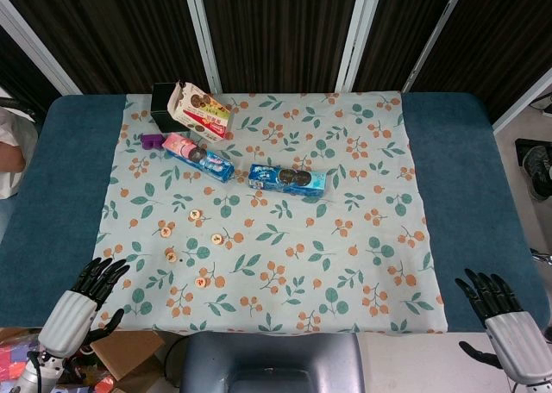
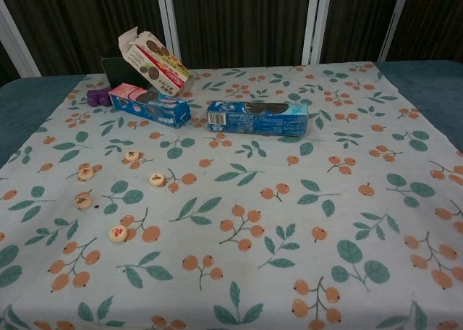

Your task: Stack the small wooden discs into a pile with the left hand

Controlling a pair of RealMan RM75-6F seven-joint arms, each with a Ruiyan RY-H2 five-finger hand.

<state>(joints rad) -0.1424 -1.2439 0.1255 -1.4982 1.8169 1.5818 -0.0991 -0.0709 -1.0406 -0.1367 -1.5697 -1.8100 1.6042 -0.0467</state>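
5 small wooden discs lie apart on the floral cloth [image 1: 345, 238], left-centre, none stacked: disc 1 [image 1: 195, 214], disc 2 [image 1: 166, 232], disc 3 [image 1: 216, 238], disc 4 [image 1: 171, 256], disc 5 [image 1: 201, 282]. Chest view shows all 5 of them. All flat, face up, red marks on top of one, dark marks on the other four, well apart from each other.

Step, as I judge it: start, no pile begun, nothing picked. Next move calls for the left hand to reach in over the cloth to a near disc, likely disc 4 or disc 5, pinch it by the edge and set it on a neighbour. Discs are thin and flat, so the pinch looks fiddly.

Left hand [image 1: 86, 298] sits at the near-left tabletop [image 1: 483, 177] corner, off the cloth, fingers apart, empty, touching no disc. Right hand [image 1: 500, 315] at the near-right corner, fingers also spread, empty.

Further back: blue biscuit box [image 1: 286, 178], pink-ended biscuit box [image 1: 197, 156], opened carton [image 1: 198, 113] leaning on a dark box [image 1: 161, 100], small purple item [image 1: 153, 140].
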